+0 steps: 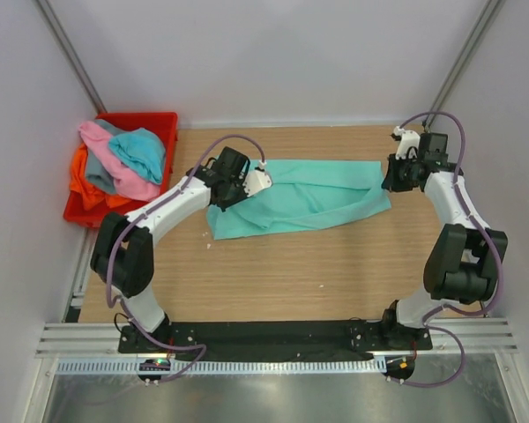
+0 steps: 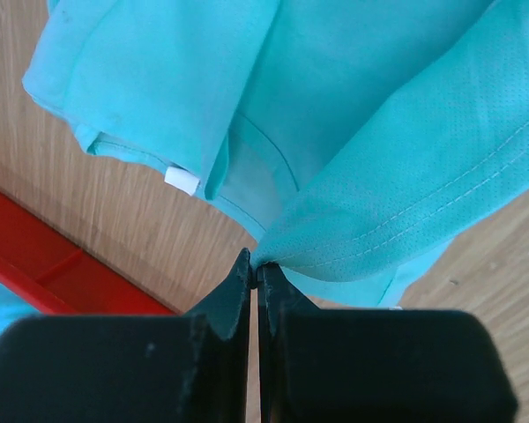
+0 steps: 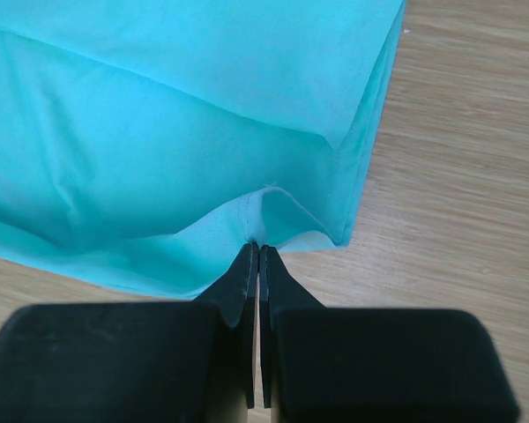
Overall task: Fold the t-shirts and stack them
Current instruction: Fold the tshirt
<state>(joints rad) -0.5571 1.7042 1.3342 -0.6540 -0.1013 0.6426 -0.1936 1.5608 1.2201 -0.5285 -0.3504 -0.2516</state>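
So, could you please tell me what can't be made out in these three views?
Top view: the grey cloth t-shirt in the red plastic bin is mostly buried under the pink cloth t-shirt and the turquoise blue cloth t-shirt.
Top view: the tips of the left tool are hidden by its own wrist.
Wrist views: the mint green cloth t-shirt runs past the frame edges, hiding its outline.
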